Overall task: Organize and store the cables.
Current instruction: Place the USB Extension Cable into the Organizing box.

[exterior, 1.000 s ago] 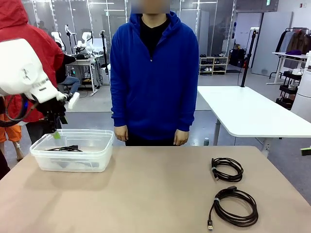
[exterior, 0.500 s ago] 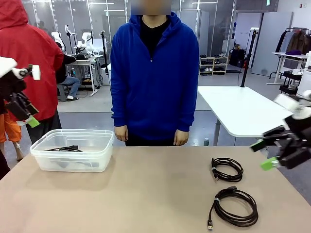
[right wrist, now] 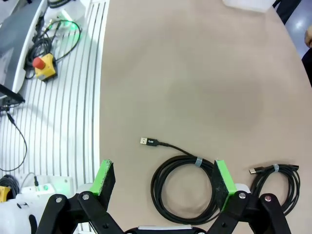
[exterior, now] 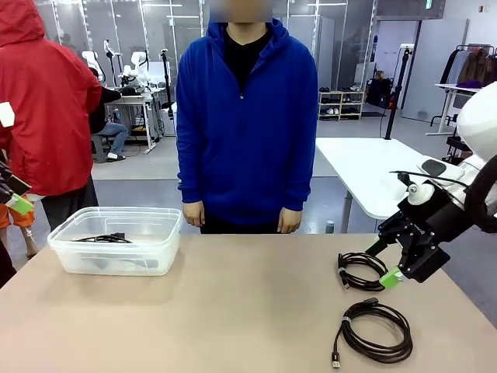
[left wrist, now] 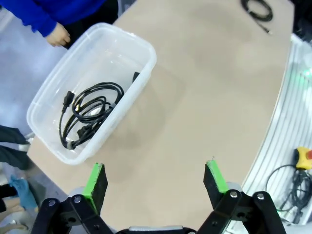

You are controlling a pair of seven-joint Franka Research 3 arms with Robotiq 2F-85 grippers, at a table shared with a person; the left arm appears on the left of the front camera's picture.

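The tan tabletop (exterior: 233,311) lay mostly bare. A clear bin (exterior: 58,241) near its left edge held coiled cables (left wrist: 90,112). A farther coil (exterior: 363,270) and a nearer coil (exterior: 374,329) lay by the right edge, with the right jaws spread empty above them. The left jaws were spread empty, high at the left side.

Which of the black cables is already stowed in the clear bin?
The plug-ended cable, coiled inside the clear bin. The small coil and the large coil lie out on the bare tabletop.

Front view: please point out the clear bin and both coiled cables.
clear bin (exterior: 70,247), front view, front rim.
far coiled cable (exterior: 361,287), front view, lower arc.
near coiled cable (exterior: 378,357), front view, lower arc.
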